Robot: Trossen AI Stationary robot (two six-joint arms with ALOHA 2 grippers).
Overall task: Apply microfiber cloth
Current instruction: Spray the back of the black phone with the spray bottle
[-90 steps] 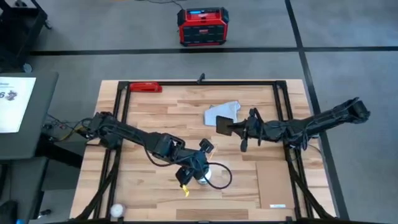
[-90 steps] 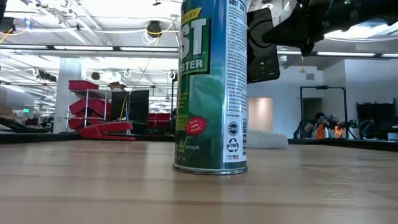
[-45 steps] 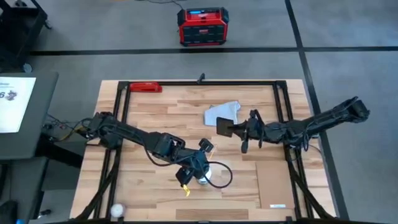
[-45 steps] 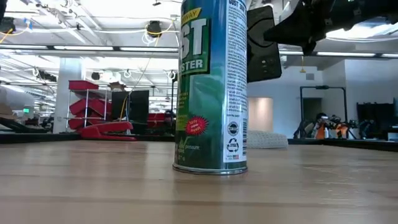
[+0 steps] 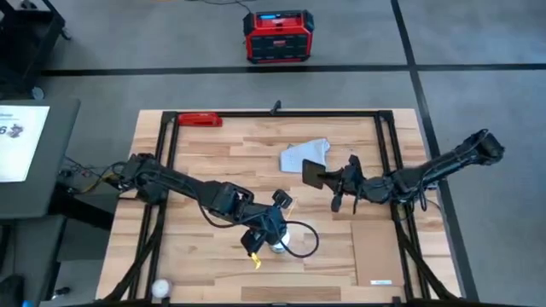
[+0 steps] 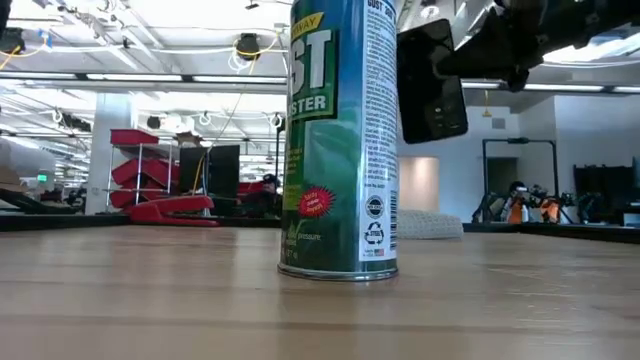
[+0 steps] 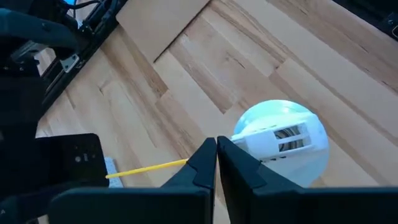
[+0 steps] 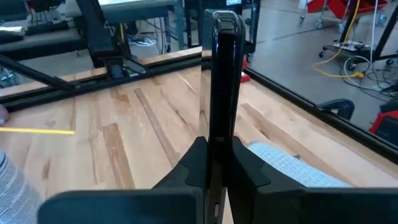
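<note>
While right gripper (image 5: 339,178) clamps phone (image 5: 311,175) | shifted nearer | left gripper (image 7: 216,163) closed, empty | cloth (image 5: 304,153) unmoved

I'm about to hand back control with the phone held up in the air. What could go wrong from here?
The right end effector pinches the black phone by one thin edge above the table; it could slip and drop. The microfiber cloth lies folded fairly flat and may bunch when wiped. The left end effector, shut beside the spray can, could tip it.
</note>
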